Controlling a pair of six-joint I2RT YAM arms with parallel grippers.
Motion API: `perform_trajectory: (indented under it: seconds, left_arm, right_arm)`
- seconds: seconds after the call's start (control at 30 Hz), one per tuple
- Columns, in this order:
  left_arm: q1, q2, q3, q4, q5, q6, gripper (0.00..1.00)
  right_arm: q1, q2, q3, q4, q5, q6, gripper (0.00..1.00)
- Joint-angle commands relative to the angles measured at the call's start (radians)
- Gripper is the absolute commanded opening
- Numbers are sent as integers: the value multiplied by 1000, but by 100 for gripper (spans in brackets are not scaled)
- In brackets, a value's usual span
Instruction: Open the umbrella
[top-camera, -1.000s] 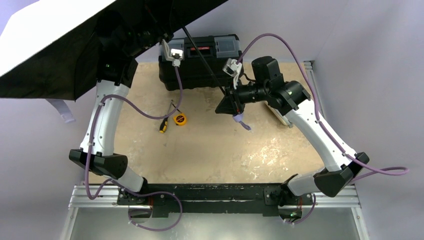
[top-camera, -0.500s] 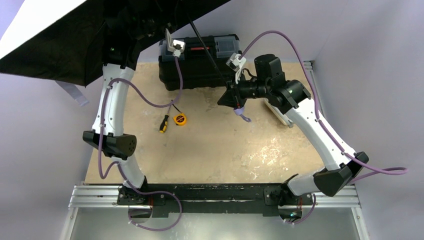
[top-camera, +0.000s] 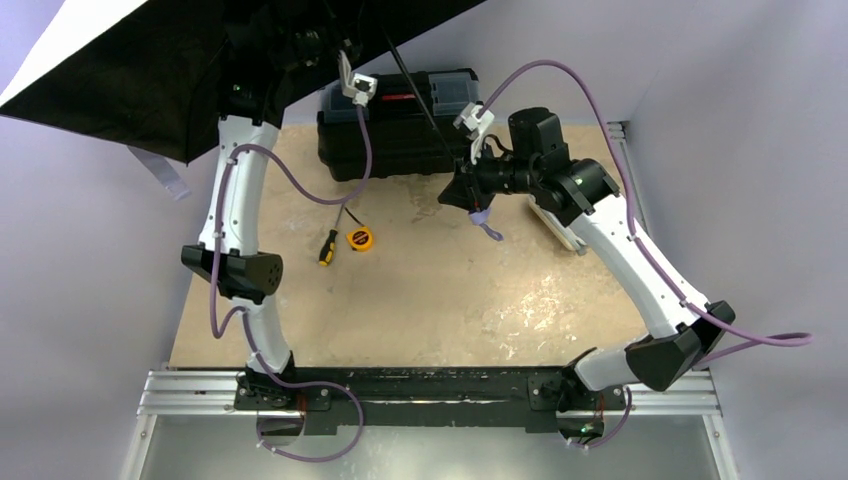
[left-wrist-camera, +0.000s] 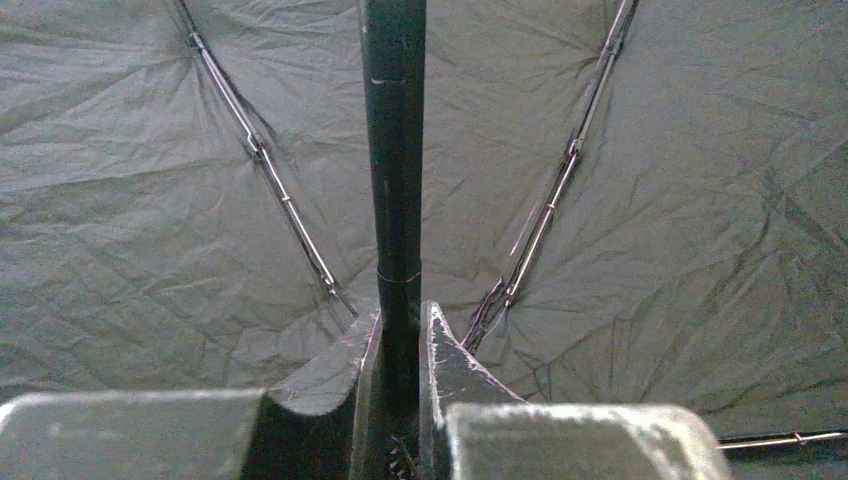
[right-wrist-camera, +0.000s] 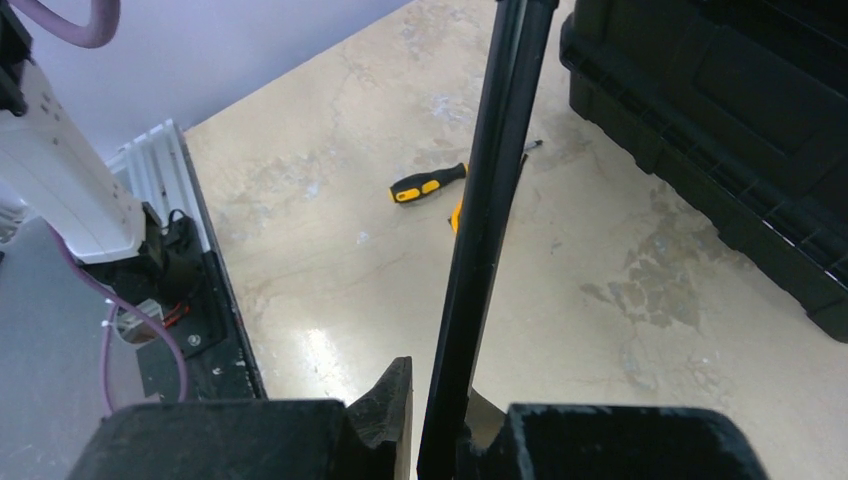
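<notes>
Umbrella (top-camera: 150, 80) is up in the air over the far-left corner of the table (top-camera: 450, 300), partly out of frame at the top of the overhead view. Canopy (left-wrist-camera: 140, 200) is spread out. The black lining faces the camera, creased, and a strip of pale white outer fabric shows along the upper-left edge. Thin metal ribs (left-wrist-camera: 270, 170) fan out from the centre across the lining. A pale strap (top-camera: 160, 175) hangs from the canopy's lower edge.

Thin black shaft (top-camera: 425, 105) runs diagonally from under the canopy, across the black toolbox (top-camera: 400, 140), down to the right arm. Small light purple handle (top-camera: 479, 216) with a loop sits at the low end, just past the gripper and above the table.

Left gripper (left-wrist-camera: 400, 325) is tucked under the canopy and mostly hidden in the overhead view. In the wrist view its jaws are narrow, one fingertip on each side of the shaft near the ribs' hub, clamping it.

Right gripper (right-wrist-camera: 440, 385) is nearly closed, pinching the lower shaft just above the handle. The shaft passes straight up between the fingers.

A screwdriver (top-camera: 327, 248) and a yellow tape measure (top-camera: 359, 238) lie side by side on the table, in front of the toolbox, well apart from both grippers.
</notes>
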Motion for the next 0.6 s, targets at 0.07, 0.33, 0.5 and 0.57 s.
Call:
perform_trajectory:
  seconds: [0.07,0.33,0.5,0.57]
  left_arm:
    - [243,31,0,313,-811,164,13]
    - [278,30,-76,337,-912,144,14]
    - [305,47,-76,338,-921,141,15]
    - [306,30,-113,368,-885,126,15]
  right_arm:
    - [47,-78,-116,-453,-168,-390,0]
    - [75,-101,-189,-516,-129,-482,0]
    - [75,-117,-201,-519,-133,-474,0]
    - [75,-126,-203,-493,-132,-463,0]
